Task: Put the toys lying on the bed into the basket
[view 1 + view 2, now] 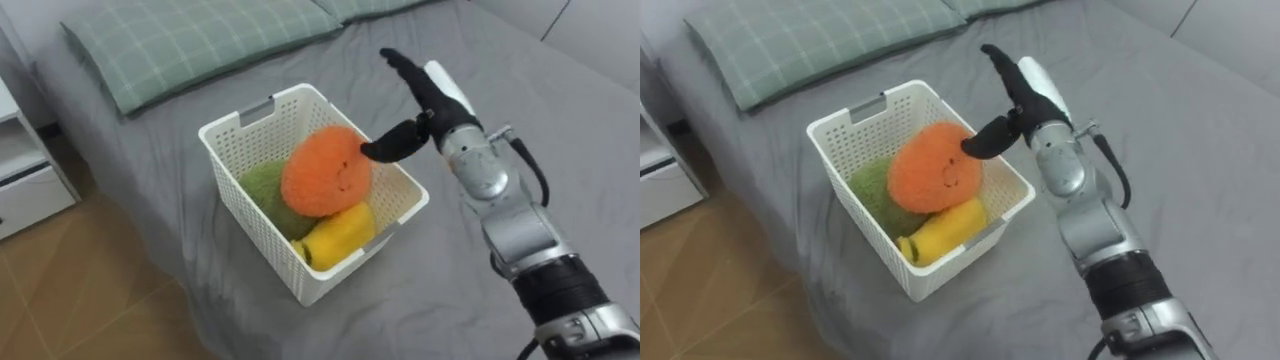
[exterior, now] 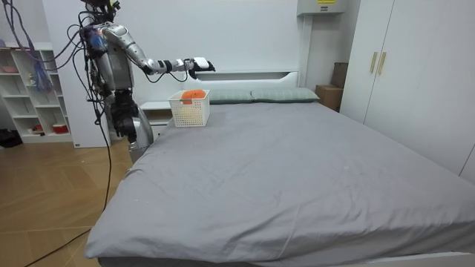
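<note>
Scene: a grey bed (image 1: 520, 70) with a checked pillow (image 1: 190, 40) at its head. A white slatted basket (image 1: 250, 125) sits on the cover near the bed's edge. A white bedside cabinet (image 1: 25, 180) stands at the far left.
Robot's place: in the room view it stands at the bed's head corner, one arm stretched out over the basket (image 2: 189, 111).
Toys: all three visible ones lie inside the basket. A round orange plush toy (image 1: 325, 170) sits on top, a green plush toy (image 1: 262, 190) is under it on the robot's left, and a yellow plush toy (image 1: 340, 235) lies against the near wall.
Right robot hand (image 1: 432, 105): raised above the basket's right long wall. Its fingers are straight and apart, pointing away from the robot, and it holds nothing.
Key relation: the toys lie to the left of this hand and lower. The thumb reaches left toward the orange toy's right edge, but whether it touches cannot be told.
Long axes: the basket runs from far left to near right, with a handle slot in its far short wall. The yellow toy lies along the near short wall.
Nearer hand: the right one, beside the basket.
Judgement: no loose toy shows on the visible cover, so the collecting looks largely done.
Writing: none can be read on the basket or toys.
</note>
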{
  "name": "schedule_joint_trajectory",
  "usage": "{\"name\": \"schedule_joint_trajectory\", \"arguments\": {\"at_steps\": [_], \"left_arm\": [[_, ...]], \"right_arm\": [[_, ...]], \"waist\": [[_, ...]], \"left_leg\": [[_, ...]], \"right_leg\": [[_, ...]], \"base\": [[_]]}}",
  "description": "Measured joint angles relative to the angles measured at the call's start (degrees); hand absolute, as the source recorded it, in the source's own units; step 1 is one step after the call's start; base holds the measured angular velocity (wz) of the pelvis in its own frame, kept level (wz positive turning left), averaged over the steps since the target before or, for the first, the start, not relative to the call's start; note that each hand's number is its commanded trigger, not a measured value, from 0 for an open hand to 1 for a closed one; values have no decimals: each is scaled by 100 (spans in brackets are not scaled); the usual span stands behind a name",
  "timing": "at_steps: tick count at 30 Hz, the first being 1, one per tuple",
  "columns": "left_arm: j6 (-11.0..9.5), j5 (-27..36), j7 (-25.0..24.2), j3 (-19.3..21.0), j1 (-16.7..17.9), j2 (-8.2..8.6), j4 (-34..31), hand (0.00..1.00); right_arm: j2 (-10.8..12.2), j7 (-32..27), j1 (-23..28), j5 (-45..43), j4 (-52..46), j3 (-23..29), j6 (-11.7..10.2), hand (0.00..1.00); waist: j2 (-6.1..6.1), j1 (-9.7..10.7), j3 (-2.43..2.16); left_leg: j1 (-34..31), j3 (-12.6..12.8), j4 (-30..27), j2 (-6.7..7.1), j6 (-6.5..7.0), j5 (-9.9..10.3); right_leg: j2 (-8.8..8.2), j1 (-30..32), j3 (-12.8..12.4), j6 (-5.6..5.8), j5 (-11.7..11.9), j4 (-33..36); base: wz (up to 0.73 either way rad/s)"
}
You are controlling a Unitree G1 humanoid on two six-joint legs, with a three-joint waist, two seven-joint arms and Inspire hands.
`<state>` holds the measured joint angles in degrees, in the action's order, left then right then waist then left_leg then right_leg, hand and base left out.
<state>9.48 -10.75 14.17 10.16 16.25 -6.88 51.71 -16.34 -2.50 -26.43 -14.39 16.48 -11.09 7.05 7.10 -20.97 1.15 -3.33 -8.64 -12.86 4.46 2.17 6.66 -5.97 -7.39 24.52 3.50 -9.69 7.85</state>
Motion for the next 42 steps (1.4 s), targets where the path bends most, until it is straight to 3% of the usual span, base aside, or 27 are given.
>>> {"name": "schedule_joint_trajectory", "arguments": {"at_steps": [3, 5, 7, 9, 16, 20, 22, 27, 32, 36, 42], "left_arm": [[-19, -1, 62, 27, -47, 4, -26, 0], [-112, 18, 141, 42, -40, 33, -108, 0], [-241, 62, 191, 55, -60, 54, -105, 0], [-344, 116, 202, 86, -78, 56, -74, 0], [-686, 226, 258, 117, -222, 85, 242, 0], [-760, 222, 265, 161, -276, 85, 247, 0], [-775, 225, 264, 184, -294, 84, 233, 0], [-775, 374, 276, 200, -244, 86, 331, 0], [-775, 454, 267, 315, -177, 75, 339, 0], [-791, 446, 260, 358, -78, 63, 382, 0], [-841, 452, 109, 438, -43, -8, 495, 0]], "right_arm": [[-11, -163, 239, 272, -291, 317, -101, 0], [-12, -266, 373, 341, -351, 524, -160, 0], [-16, -447, 591, 343, -356, 794, -165, 0], [-58, -538, 813, 359, -367, 993, -259, 0], [-99, -974, 1755, 878, -608, 1788, -463, 0], [-95, -1251, 1867, 961, -607, 2105, -618, 0], [-95, -1485, 1952, 1201, -607, 2281, -802, 0], [-103, -1614, 2466, 1925, -370, 2502, -947, 0], [21, -1623, 3216, 2133, 197, 2647, -949, 0], [135, -1613, 3422, 2126, 1591, 2669, -968, 0], [281, -1398, 3578, 2100, 3780, 2670, -942, 0]], "waist": [[-102, 284, -36], [-172, 480, -52], [-259, 671, -96], [-292, 891, -114], [-315, 1486, -119], [-344, 1723, -116], [-348, 1910, -115], [-364, 2041, -93], [-383, 2200, -83], [-380, 2295, -89], [-351, 2280, -83]], "left_leg": [[115, 273, 149, -81, 6, 4], [178, 444, 173, -117, 7, 5], [359, 730, 319, -193, 13, 9], [452, 841, 391, -207, 17, 12], [593, 1468, 514, -353, -20, 126], [626, 1675, 521, -420, -62, 200], [656, 1753, 533, -454, -78, 213], [796, 1970, 554, -547, -135, 291], [793, 2032, 556, -582, -157, 320], [804, 2094, 546, -586, -170, 329], [897, 2102, 543, -583, -178, 337]], "right_leg": [[3, 23, -217, -15, 17, 68], [10, 68, -373, -32, 32, 92], [22, 88, -600, -45, 66, 96], [27, 73, -700, -45, 68, 98], [171, 267, -1338, -81, 123, 105], [237, 328, -1485, -101, 140, 97], [268, 355, -1532, -113, 148, 90], [348, 326, -1658, -119, 151, 88], [376, 352, -1668, -146, 145, 78], [380, 333, -1689, -181, 122, 75], [389, 245, -1736, -186, 93, 70]], "base": [[-41], [-52], [-64], [-44], [-47], [-34], [-16], [-22], [-9], [-7], [-1]]}}
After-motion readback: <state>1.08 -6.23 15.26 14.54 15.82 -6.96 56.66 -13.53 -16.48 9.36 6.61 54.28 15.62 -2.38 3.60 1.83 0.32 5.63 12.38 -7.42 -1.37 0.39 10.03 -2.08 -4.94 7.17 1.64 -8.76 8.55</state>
